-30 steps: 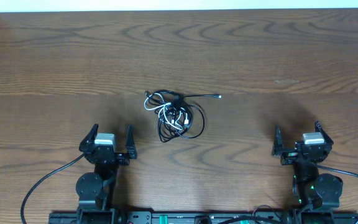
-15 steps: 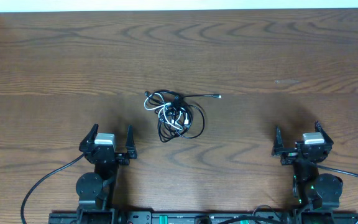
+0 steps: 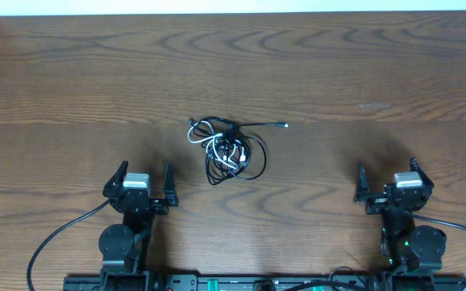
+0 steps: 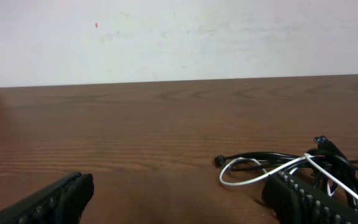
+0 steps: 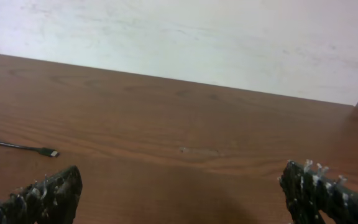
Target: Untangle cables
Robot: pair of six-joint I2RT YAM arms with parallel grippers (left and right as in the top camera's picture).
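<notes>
On the table (image 3: 338, 65), tangled cables (image 3: 229, 150)

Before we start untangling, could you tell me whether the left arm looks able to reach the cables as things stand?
Probably yes: the left gripper is open, and only bare table lies between it and the cables, ahead to its right.

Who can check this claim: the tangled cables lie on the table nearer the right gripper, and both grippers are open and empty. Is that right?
Not quite. The cables lie nearer the left gripper, not the right gripper, as the overhead view shows. The rest holds: they lie tangled on the table, and both grippers are open and empty.
</notes>
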